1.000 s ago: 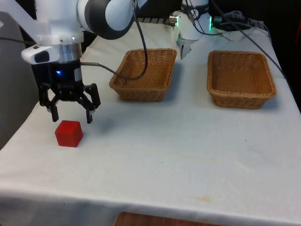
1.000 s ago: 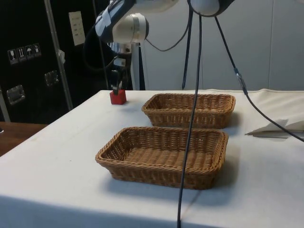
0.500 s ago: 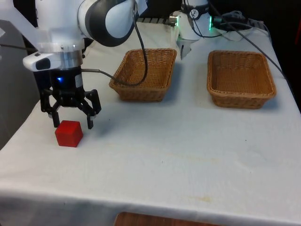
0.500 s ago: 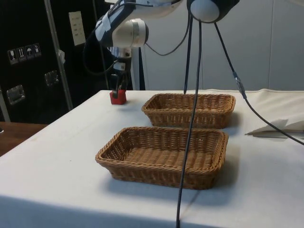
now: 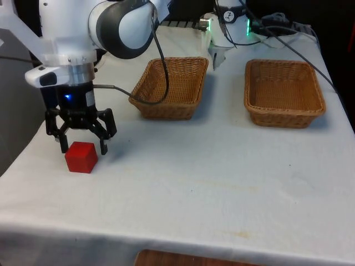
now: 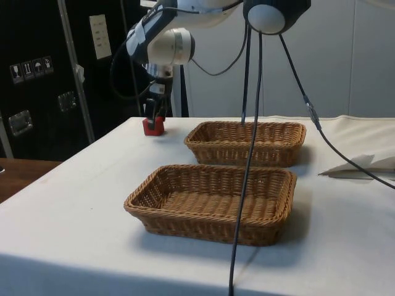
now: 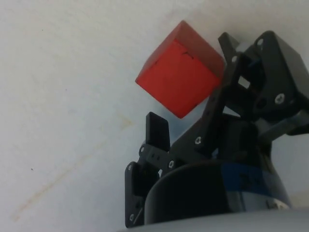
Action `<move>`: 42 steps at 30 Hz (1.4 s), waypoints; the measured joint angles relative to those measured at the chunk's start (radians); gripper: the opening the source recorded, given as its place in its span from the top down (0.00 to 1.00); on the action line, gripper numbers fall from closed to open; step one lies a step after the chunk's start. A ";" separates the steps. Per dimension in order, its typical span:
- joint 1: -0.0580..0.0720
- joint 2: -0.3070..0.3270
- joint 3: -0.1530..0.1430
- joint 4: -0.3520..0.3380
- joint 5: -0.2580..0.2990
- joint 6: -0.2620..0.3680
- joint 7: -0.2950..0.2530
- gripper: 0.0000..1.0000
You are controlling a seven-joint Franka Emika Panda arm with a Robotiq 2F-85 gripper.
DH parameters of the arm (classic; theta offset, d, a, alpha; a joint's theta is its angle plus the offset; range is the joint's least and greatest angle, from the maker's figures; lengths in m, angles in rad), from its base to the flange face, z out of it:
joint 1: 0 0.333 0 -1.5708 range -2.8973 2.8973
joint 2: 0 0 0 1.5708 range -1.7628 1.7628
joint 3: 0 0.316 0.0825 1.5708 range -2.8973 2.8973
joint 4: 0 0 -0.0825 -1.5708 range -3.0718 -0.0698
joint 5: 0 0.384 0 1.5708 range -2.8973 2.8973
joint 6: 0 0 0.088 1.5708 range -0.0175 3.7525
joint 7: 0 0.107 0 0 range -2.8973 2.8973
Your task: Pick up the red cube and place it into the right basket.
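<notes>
Red cube (image 5: 81,157) sits on the surface near its edge at the front view's left, ungrasped. Your pincer (image 5: 81,145) hangs wide open just over it, fingers straddling. You have yet to close, lift and carry to the right basket (image 5: 284,93).

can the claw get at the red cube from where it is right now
Probably yes. The open claw hangs just above the cube, fingers spread wider than it, and the cloth around it is bare; the baskets sit well away.
</notes>
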 measured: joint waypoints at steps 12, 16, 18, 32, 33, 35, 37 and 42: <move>0.000 0.005 0.000 0.006 0.004 0.000 0.000 1.00; 0.000 0.005 0.000 0.006 0.004 0.000 0.000 0.99; 0.000 0.005 0.000 0.006 0.004 0.000 0.000 0.99; 0.050 -0.092 -0.047 -0.103 0.003 -0.037 -0.020 0.99; 0.050 -0.092 -0.047 -0.103 0.003 -0.037 -0.020 0.99; 0.061 -0.112 -0.055 -0.132 0.003 -0.037 -0.030 0.99; 0.078 -0.143 -0.064 -0.174 0.001 -0.037 -0.045 0.99; 0.103 -0.187 -0.081 -0.234 -0.001 -0.035 -0.068 0.99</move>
